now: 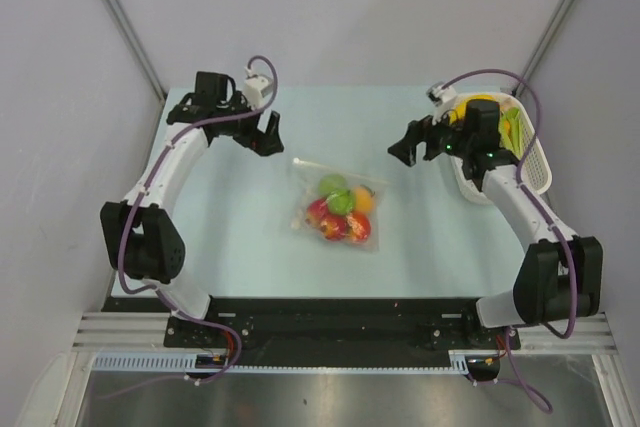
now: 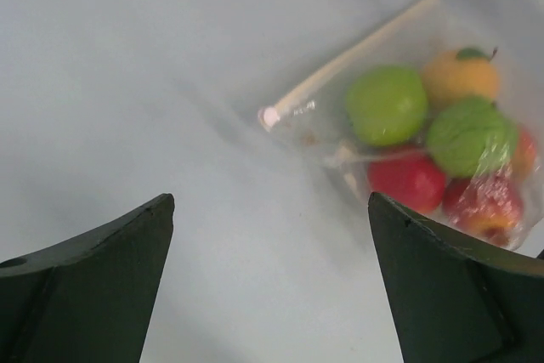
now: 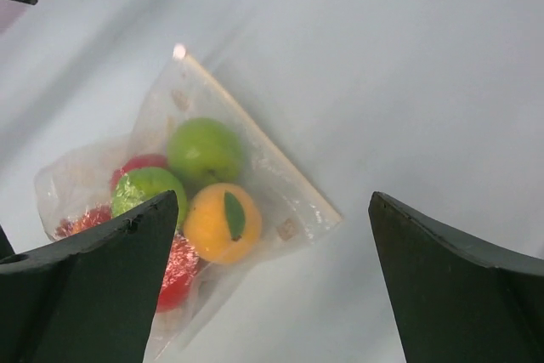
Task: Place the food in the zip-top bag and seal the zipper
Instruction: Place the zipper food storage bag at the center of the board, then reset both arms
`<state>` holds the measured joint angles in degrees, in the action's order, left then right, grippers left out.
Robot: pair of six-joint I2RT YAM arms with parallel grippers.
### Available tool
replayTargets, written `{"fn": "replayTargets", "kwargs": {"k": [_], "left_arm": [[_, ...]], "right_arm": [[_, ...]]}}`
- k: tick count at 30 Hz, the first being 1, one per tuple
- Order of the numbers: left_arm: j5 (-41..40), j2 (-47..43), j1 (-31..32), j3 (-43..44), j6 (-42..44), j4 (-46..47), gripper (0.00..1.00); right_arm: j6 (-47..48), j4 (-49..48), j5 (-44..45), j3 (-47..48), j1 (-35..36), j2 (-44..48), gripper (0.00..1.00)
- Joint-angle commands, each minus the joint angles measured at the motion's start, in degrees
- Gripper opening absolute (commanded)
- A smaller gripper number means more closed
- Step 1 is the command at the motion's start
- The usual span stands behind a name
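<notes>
Pale blue table, grey walls. Left gripper (image 1: 268,135): jaws wide, nothing between them, hanging off the table. Right gripper (image 1: 415,147): likewise wide and empty. Bag (image 1: 338,205) lies flat between the two, ahead of each and touching neither. Food (image 1: 340,211) sits inside it, red, green and orange, crowded close to the zipper (image 2: 348,55). Zipper reads as one straight strip, probably pressed shut, so nothing needs holding. Basket (image 1: 535,162) sits behind the right gripper, beside its arm.

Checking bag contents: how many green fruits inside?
2. One green fruit lies by the zipper; the other sits deeper in the bag, between the orange and red fruit. Others may be hidden.
</notes>
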<state>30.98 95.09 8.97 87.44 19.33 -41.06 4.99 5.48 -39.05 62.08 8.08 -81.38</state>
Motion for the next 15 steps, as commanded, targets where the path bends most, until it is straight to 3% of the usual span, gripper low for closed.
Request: {"fn": "replayTargets", "kwargs": {"k": [1, 4, 8, 15], "left_arm": [[-1.1, -1.8, -2.9, 9.2, -13.8, 1.8, 1.0], [-2.5, -0.3, -4.0, 11.6, -13.9, -1.5, 1.0], [-2.8, -1.0, -5.6, 7.8, -13.4, -1.0, 0.99], [-7.2, -4.6, -6.7, 1.6, -12.8, 1.5, 1.0]], "right_arm": [[-8.0, -0.1, 0.3, 3.3, -6.7, 4.4, 1.0], [-9.1, 2.8, 0.8, 3.4, -10.4, 4.5, 1.0], [-9.0, 7.2, 2.1, 3.3, -15.2, 4.0, 1.0], [-7.7, 9.1, 3.8, 3.3, -16.8, 4.3, 1.0]]}}
